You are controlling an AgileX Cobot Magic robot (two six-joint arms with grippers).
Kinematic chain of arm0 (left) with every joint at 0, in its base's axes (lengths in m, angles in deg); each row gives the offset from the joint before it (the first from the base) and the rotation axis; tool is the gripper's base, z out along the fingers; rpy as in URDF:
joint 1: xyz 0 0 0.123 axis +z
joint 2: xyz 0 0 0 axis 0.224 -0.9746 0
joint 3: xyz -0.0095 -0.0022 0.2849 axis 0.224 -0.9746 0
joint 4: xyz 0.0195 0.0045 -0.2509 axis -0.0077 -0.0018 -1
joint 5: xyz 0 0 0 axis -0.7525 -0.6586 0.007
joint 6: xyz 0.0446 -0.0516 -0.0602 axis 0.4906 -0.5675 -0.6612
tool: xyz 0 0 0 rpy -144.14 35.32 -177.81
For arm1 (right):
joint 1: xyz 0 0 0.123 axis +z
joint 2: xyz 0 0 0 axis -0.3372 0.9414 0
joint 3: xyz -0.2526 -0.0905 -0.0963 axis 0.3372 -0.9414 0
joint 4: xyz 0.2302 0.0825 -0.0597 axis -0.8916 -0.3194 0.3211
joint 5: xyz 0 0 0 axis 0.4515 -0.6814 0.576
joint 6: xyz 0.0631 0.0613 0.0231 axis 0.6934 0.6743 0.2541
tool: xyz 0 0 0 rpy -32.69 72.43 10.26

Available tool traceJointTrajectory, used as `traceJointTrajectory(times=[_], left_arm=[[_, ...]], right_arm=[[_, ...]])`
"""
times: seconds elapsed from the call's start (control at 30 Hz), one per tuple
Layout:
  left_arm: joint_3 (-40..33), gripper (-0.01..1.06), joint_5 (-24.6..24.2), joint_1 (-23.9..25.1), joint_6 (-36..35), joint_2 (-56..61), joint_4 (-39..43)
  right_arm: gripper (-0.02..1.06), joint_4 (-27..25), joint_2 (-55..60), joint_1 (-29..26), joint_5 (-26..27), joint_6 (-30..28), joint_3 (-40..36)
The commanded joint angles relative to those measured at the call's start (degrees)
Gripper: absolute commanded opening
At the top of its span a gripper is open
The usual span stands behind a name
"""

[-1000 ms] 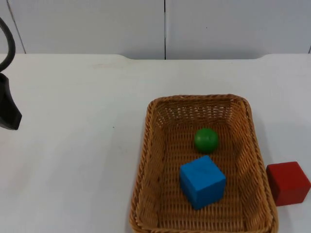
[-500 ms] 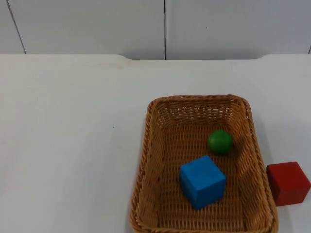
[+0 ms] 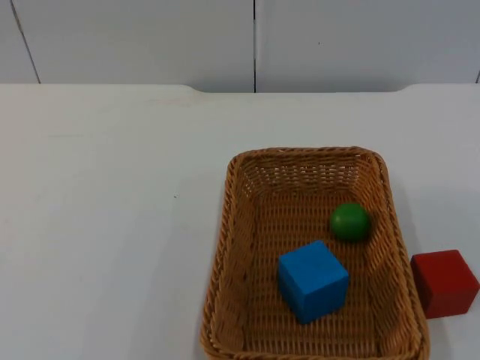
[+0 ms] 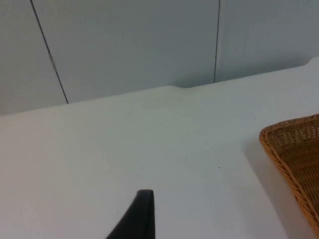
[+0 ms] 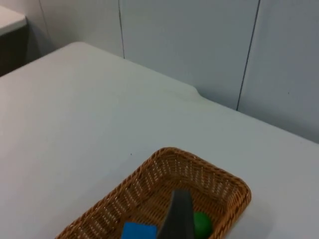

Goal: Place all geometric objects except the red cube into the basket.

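Note:
A woven basket [image 3: 229,225] stands on the white table, right of the middle. Inside it a blue cube [image 3: 313,280] rests near the front and a green ball [image 3: 349,222] lies against the right wall. A red cube [image 3: 444,283] sits on the table just outside the basket's right rim. My left gripper [image 4: 142,219] hangs above bare table to the left of the basket [image 4: 294,149]. My right gripper [image 5: 178,216] is raised high, back from the basket [image 5: 199,160], with the green ball [image 5: 202,224] and the blue cube [image 5: 138,231] ahead of it.
The grey partition wall [image 3: 255,41] closes off the table at the back. Bare white table [image 3: 112,225] stretches left of the basket and behind it. The red cube lies close to the right border of the top view.
The green ball has rolled rightward inside the basket to its right wall. The left arm has drawn back out of the top view at the left edge. The cubes have not moved.

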Motion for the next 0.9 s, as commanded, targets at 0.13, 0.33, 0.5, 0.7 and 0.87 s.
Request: traceJointTrajectory(times=[0.13,0.33,0.5,0.7,0.87], left_arm=[[-6.8,1.05,-1.4,0.2,0.1,7.7,-0.5],[-10.4,1.05,-1.0,0.2,-2.7,12.3,-0.4],[-10.4,1.05,-1.0,0.2,-2.7,12.3,0.2],[-10.4,1.05,-0.9,0.2,-3.4,12.3,0.7],[-10.4,1.05,-0.7,0.2,-7.0,12.3,3.2]], right_arm=[[0.67,0.4,-12.3,0.3,-3.9,0.0,-4.7],[0.67,0.5,-19.9,0.3,-11.2,0.0,-4.9],[0.67,0.5,-24.9,0.3,-16.5,0.6,-4.9],[0.67,0.6,-29.9,0.3,-22.5,1.3,-4.9],[0.67,0.6,-31.1,0.3,-25.6,1.3,-4.9]])
